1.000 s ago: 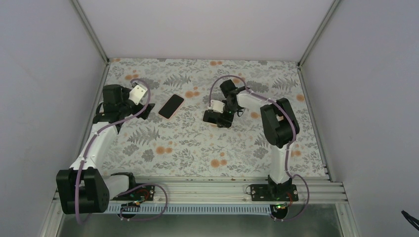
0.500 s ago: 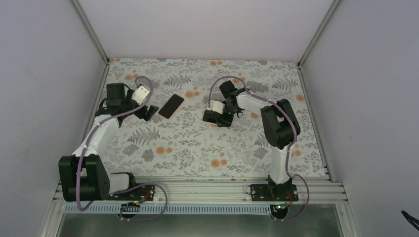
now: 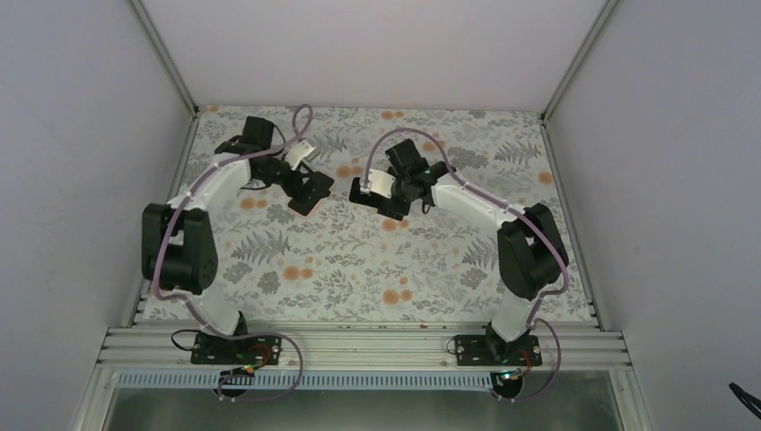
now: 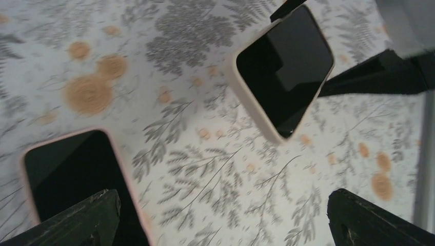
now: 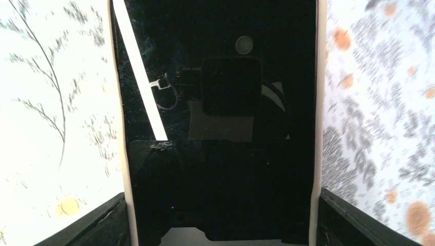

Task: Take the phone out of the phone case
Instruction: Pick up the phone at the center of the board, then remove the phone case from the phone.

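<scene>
The phone is seen seated in the phone case. The pair is gripped by the right gripper, whose fingers are set against the two long sides of the pale rim and clamped across the short width. The long axis is thus laid along that gripper's own reach, away from its wrist camera. On the desk this spot is placed around the middle, in the half toward the far edge.

The left gripper is held with its fingers spread wide and nothing between them. From it, the cased phone is found ahead and to the right, with its long axis turned diagonally to the line between the fingers. A turn of the wrist is therefore judged to be needed before the phone can be taken. A second dark phone, also edged in thin pink, is partly hidden behind one of the left fingers. It is placed nearer the desk's left edge than the held one and could be mistaken for the target.

The fit of rim against glass is shown in both wrist views. Both phones, well apart, are shown in the left wrist view and the top view. Whether the held case is lifted off the desk cannot be told.
</scene>
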Motion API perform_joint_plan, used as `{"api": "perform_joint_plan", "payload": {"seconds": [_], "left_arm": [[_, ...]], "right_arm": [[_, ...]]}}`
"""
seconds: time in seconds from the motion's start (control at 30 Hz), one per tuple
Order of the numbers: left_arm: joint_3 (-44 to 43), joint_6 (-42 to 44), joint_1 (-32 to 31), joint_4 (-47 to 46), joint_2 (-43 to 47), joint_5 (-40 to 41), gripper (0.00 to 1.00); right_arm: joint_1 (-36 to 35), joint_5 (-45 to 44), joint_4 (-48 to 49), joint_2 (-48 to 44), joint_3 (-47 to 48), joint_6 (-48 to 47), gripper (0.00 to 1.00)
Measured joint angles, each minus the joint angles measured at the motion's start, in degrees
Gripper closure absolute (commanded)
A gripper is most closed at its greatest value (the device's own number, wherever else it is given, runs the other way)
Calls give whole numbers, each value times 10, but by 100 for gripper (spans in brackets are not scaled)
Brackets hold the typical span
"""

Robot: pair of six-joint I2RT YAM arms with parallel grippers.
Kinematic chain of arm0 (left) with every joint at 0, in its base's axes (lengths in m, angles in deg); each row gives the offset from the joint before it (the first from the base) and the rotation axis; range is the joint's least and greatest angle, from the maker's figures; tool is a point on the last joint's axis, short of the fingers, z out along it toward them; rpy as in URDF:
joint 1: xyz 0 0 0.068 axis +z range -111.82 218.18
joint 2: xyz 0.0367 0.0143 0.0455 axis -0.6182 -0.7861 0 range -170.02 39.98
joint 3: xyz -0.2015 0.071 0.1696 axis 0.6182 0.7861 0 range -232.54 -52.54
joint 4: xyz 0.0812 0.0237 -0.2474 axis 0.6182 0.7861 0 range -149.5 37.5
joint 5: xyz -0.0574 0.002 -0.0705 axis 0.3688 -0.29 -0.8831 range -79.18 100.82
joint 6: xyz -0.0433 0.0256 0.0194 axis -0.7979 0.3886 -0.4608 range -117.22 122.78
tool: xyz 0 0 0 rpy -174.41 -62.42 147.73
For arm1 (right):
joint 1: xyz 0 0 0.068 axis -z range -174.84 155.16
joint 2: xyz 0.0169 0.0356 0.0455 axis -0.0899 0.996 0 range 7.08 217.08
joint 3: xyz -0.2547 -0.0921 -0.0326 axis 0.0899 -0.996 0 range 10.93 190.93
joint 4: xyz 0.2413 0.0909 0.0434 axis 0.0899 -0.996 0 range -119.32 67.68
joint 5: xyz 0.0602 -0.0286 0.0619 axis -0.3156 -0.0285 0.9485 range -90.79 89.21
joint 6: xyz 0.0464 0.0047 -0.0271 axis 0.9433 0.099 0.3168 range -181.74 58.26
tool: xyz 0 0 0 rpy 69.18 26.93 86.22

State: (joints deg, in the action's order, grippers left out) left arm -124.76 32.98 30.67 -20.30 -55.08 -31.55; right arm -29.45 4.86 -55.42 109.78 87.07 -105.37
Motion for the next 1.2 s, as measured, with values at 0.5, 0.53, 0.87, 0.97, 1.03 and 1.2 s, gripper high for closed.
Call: {"api": "perform_joint_plan", "payload": {"seconds": [0.5, 0.53, 0.87, 0.97, 1.03, 1.2], "left_arm": [[-130, 9, -14, 158, -144, -157, 3], [-132, 10, -16, 163, -144, -163, 4], [-164, 23, -19, 201, -187, -203, 14], [-164, 28, -21, 210, -190, -210, 25], [-168, 35, -21, 219, -190, -217, 31], [-185, 65, -20, 249, -190, -239, 55]], "right_arm": [[-57, -28, 28, -22, 13, 20, 49], [-59, -29, 30, -21, 14, 20, 49], [-81, -33, 31, -6, 52, 29, 49], [-87, -33, 31, -2, 57, 30, 49], [-89, -34, 31, 0, 58, 30, 49], [-92, -34, 31, 7, 58, 31, 48]]}}
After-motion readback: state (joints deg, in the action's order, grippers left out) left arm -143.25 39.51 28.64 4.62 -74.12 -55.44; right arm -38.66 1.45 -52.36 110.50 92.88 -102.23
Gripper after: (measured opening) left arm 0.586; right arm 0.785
